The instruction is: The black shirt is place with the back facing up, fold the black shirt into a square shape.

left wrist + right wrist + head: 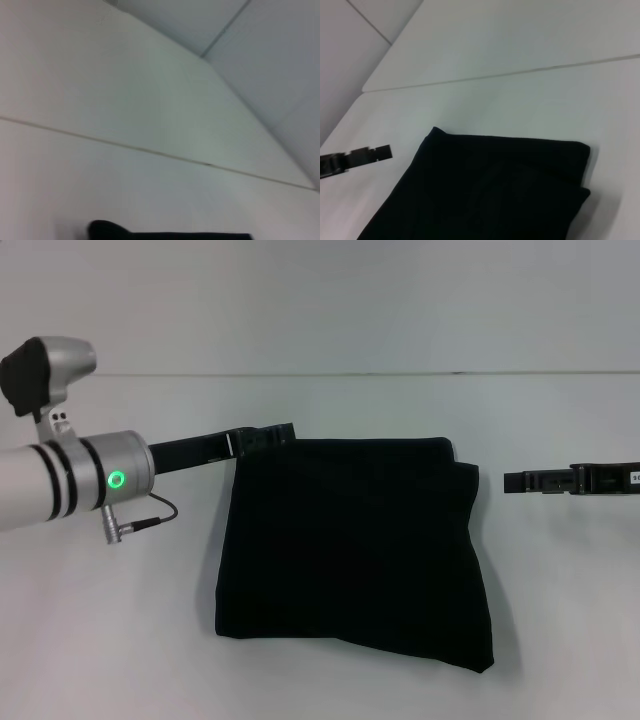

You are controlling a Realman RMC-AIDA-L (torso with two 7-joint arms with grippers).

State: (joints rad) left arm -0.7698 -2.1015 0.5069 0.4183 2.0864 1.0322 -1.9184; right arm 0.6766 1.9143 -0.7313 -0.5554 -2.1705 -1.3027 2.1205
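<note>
Left gripper point(278, 432) is reaching in from the robot's left, its tip sitting right at the far left corner of the black shirt point(352, 545) — touching or just over the edge, cannot tell which, and cannot tell whether its jaws are clenched or released. Its silver arm point(75, 480) is showing a green ring light point(117, 480), with a thin cable looping under it.

Right gripper point(512, 481) is hovering just off the shirt's far right corner, apart from the fabric; its grip state is not readable either.

The shirt is lying between the two grippers, already folded into a roughly square block, layered edges stacking at the far right corner, plain black side up.

Outward from there — the white table point(100, 640) is carrying the shirt, a thin seam line point(400, 373) is running across the far side, and a plain pale wall point(320, 300) is standing behind.
</note>
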